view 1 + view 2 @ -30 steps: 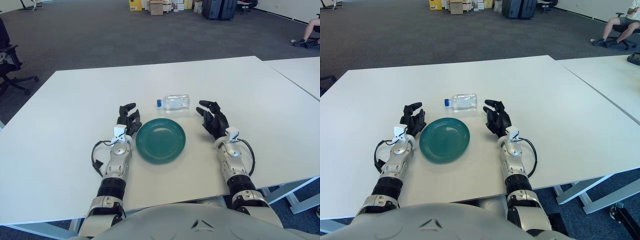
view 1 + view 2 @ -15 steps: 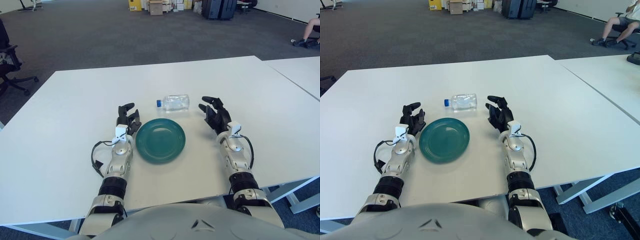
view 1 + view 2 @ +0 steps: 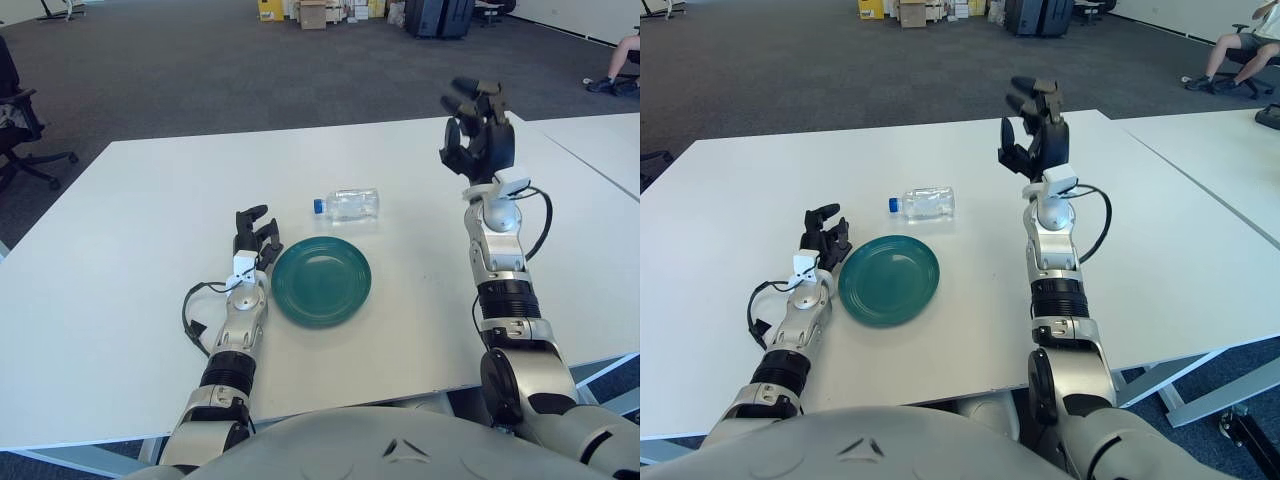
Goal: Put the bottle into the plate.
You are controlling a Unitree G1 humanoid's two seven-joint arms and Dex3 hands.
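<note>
A clear plastic bottle (image 3: 345, 204) with a blue cap lies on its side on the white table (image 3: 150, 220), just beyond a round teal plate (image 3: 321, 281). My right hand (image 3: 476, 125) is raised high above the table, to the right of the bottle and well apart from it, fingers spread and empty. My left hand (image 3: 253, 236) rests on the table by the plate's left rim, fingers relaxed and empty.
A second white table (image 3: 600, 140) adjoins at the right. An office chair (image 3: 18, 125) stands on the carpet at the far left. Boxes and dark cases (image 3: 330, 12) line the back of the room. A seated person's leg (image 3: 622, 55) shows at far right.
My right hand has risen from beside the plate, now high above the surface. The left hand, bottle and plate have not moved.
</note>
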